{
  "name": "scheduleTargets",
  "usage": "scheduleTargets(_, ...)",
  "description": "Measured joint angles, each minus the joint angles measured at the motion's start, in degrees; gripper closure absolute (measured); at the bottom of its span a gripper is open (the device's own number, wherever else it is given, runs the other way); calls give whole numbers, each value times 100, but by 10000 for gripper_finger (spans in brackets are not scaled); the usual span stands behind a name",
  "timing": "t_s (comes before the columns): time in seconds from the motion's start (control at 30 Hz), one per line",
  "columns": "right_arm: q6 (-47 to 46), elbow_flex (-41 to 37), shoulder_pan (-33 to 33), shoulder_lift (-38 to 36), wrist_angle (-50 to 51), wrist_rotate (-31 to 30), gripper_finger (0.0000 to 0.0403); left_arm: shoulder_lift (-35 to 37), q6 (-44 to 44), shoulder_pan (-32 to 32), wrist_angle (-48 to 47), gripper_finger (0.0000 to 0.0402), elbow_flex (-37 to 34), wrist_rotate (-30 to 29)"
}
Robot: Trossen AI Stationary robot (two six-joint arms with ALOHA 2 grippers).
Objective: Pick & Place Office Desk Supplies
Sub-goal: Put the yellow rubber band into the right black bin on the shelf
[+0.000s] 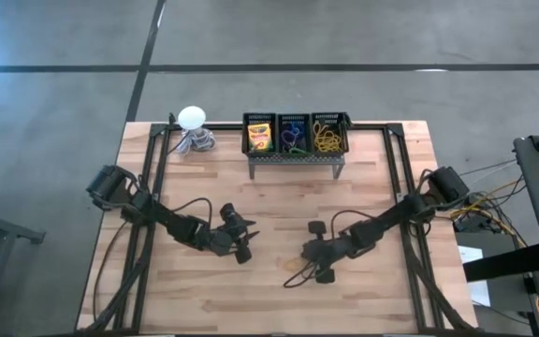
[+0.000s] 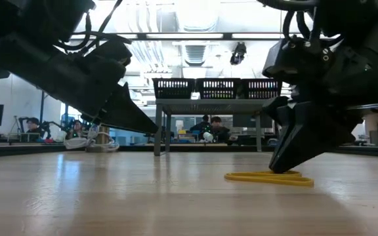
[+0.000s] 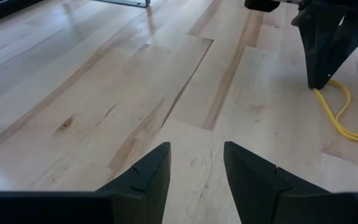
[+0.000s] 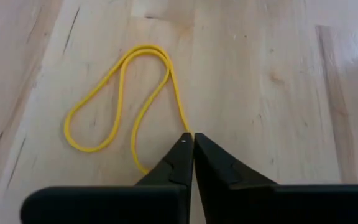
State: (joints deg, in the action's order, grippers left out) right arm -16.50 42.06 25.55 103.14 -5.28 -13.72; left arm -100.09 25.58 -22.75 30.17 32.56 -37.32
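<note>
A thin yellow rubber band (image 4: 120, 93) lies flat on the wooden table (image 1: 372, 300), twisted into a loose double loop, toward the near edge on the right half. The right gripper (image 4: 190, 138) is down at the table on one end of it, fingertips pressed together with the yellow strand pinched between them; the rest of the band trails out on the boards. In the low view the band (image 2: 269, 177) sits flat on the wood at the foot of that gripper (image 2: 282, 167), and from the left wrist it shows as a yellow curl (image 3: 347, 112) just beside the dark tips (image 3: 316, 81).

The left gripper (image 3: 194, 163) hovers low over bare wood near the table's middle, well apart from the band, its fingers spread with nothing between them. From above it sits left of centre (image 1: 241, 245), with the right gripper (image 1: 321, 262) facing it across a gap.

At the far edge stands a small metal rack (image 1: 296, 161) carrying three black mesh bins side by side. The left bin (image 1: 259, 136) holds yellow-and-green crayon boxes, the middle bin (image 1: 294, 136) holds small elastic rings in dark, purple and green, and the right bin (image 1: 329, 136) holds a tangle of yellow rubber bands.

Left of the rack, near the far left corner, rests a white ball-shaped object (image 1: 192, 117) on a coiled grey base. Black cables run from each arm across the boards. Beyond the table, the low view shows people seated in the room.
</note>
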Motion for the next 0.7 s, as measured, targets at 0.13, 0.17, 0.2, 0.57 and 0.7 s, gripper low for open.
scheduleTargets(0.13, 245, -89, 162, -37, -529, -144, 394, 0, 0, 1, 0, 246, 0, 0)
scheduleTargets(0.17, 362, -127, 213, -46, -807, -202, 394, 0, 0, -1, 0, 246, 0, 0)
scheduleTargets(0.2, 489, -153, 268, -38, -1208, -294, 394, 0, 0, -1, 0, 246, 0, 0)
scheduleTargets(0.57, 2528, -561, 416, -1061, -4122, -2238, 394, 0, 2, -1, -1, 246, 2, 0)
scheduleTargets(0.7, 3348, -515, 347, -1725, -4040, -2644, 394, 0, 2, -1, 0, 246, 2, 2)
